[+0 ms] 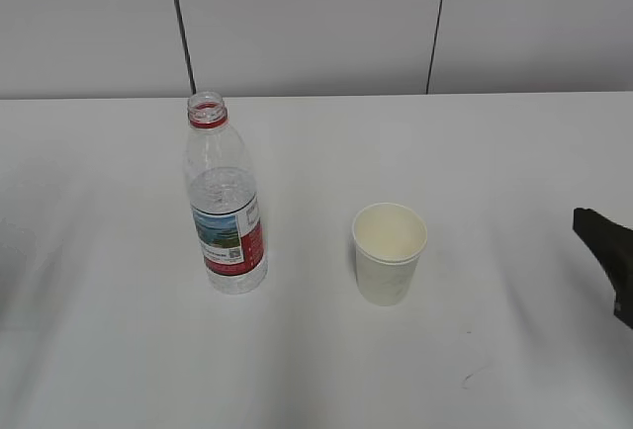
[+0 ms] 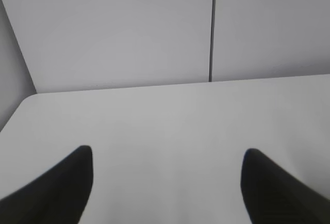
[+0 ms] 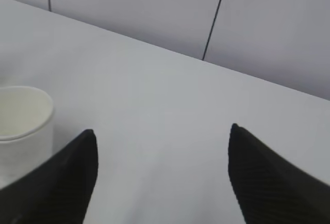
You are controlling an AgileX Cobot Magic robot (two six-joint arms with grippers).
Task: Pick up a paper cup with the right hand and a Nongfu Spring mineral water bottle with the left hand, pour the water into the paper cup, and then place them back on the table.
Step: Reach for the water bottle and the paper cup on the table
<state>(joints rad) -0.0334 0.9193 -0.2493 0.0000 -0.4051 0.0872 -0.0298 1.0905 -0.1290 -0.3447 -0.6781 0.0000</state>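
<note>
The right pincer [image 3: 162, 175] stands open, its two black fingers spread wide with only bare white surface [image 3: 170, 110] between them. The paper cup [image 3: 20, 131] sits upright well away from that pincer's left finger [image 3: 64, 182], outside the gap and ahead and to the left of the fingertip; finger and cup do not touch. In the exterior view only a dark edge of the right hand [image 1: 605, 256] shows at the frame's right side, well apart from the cup [image 1: 389, 251], which stands empty with its rolled rim up.

The left pincer [image 2: 167, 182] is open too, fingers wide apart, nothing between them but the surface [image 2: 165, 121]. Neither cup nor bottle appears ahead of it in the left wrist view, and the left hand does not show in the exterior view.

The Nongfu Spring mineral water bottle [image 1: 225, 202] stands upright and uncapped on the surface, beyond the cup as seen from the right pincer, near the cup yet not touching it. Clear water [image 1: 223, 187] fills it to just above the label.
</note>
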